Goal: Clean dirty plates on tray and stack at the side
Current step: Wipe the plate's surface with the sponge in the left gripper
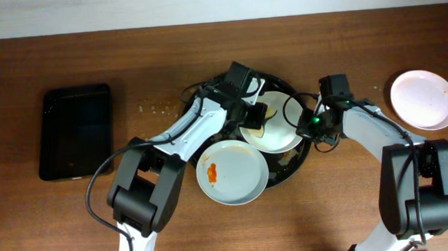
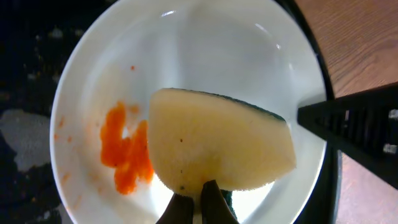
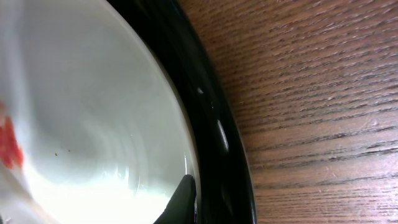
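A big round black tray (image 1: 288,168) sits in the middle of the brown wood surface (image 1: 320,205). Two white plates are on it. The back plate (image 1: 282,134) lies inside the tray, on the side far from the robot. The front plate (image 1: 232,171) is nearer the robot and hangs out over the edge of the tray. It has a small orange spot (image 1: 211,172) near its left side. A third plate, the side plate (image 1: 425,99), sits alone on the surface far off to the right, well apart from the tray. The left gripper (image 2: 194,208) is closed tight on a yellow sponge (image 2: 217,146) with a green back. The sponge is over the back plate, just beside a patch of orange sauce (image 2: 124,155). I cannot tell if the sponge is touching the plate. The right gripper (image 1: 310,129) is at the right edge of the back plate, and it is closed on the rim there, next to the tray wall. A smaller black tray (image 1: 76,132) with square corners lies far to the left.
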Controlling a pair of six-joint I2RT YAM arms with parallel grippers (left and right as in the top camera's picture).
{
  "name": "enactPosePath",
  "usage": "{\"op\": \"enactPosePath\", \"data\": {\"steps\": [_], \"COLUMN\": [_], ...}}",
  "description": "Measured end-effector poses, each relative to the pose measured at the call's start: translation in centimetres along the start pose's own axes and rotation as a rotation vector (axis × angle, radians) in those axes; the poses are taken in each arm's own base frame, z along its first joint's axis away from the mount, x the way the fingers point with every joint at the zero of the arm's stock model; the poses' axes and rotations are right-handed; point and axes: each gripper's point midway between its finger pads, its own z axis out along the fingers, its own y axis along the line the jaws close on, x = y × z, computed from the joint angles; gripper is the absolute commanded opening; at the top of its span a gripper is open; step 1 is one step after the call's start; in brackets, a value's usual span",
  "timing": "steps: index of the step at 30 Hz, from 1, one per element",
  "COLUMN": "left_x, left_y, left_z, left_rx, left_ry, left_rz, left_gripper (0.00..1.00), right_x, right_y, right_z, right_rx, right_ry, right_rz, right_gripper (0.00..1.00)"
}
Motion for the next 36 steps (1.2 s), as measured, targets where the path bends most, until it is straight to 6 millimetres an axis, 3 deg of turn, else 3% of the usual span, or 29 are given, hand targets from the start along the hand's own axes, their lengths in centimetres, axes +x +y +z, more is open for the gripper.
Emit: {"op": "enactPosePath", "data": {"steps": [3,7,18,27,36], "left_x": [0.4,1.3,1.1,0.1,-0.8], "left_y": [0.0,0.2,1.1,4.1,5.3], "left_z": [0.8,3.4,3.3,2.0,1.1], "left_rx": [-0.019,-0.032,-0.177,-0.377,-0.482], "left_ry": [0.011,0.039,0.025,-0.005,0.000], "left_rz": [0.007,0.020,0.026,0.020,0.019], "left_gripper": [0.00,0.00,0.00,0.00,0.00], "right_x": [0.0,0.0,0.1,0.2,0.7], "right_y": [0.0,-0.1,-0.1,-0.1,0.1], "right_z": [0.0,0.0,0.0,0.0,0.0], "right_rx": [0.000,0.001,0.004,0.005,-0.008], "right_ry": [0.000,0.000,0.006,0.010,0.032], "right_rz": [0.001,0.004,0.005,0.007,0.012], "right_gripper": [0.04,0.04,0.04,0.04,0.04]}}
